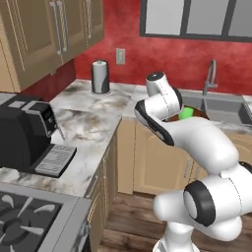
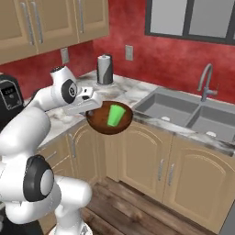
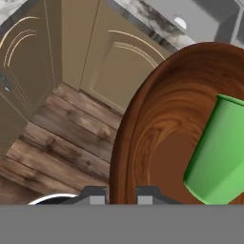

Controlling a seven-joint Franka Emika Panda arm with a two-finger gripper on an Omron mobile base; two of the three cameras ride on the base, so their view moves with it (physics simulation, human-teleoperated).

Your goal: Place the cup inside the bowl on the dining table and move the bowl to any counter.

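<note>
**Bowl's in the air, desk edge is right there past it**

So the hand (image 2: 92, 109) has its fingers clamped on the near rim of the bowl (image 2: 106, 125). In the hand view you can see the two tips (image 3: 96, 196) sitting either side of the brown wall, one inside and one outside, so I'd call that a rim pinch and not a loose one.

The bowl hangs off to the right side of the hand, with its far side pointing away from the wrist. The cup (image 2: 115, 115) is inside it, leaning over toward the far wall instead of standing up, so that half of the job looks done to me.

What matters for the next move: from the hand view, below the bowl there's just wood floor (image 3: 52, 143) and cabinet doors (image 3: 116, 66). The marbled desk (image 2: 133, 94) lies beyond the bowl's far rim, further out along the same line the hand is pointing. In the right base view the bowl looks about level with that edge, maybe slightly under it, though I can't really tell the height from that angle.

My guess is it needs a push forward and a bit of lift so the base clears the edge. The sink (image 2: 183, 112) is off to one side of the hand, so I'd steer toward the bare marble.
</note>
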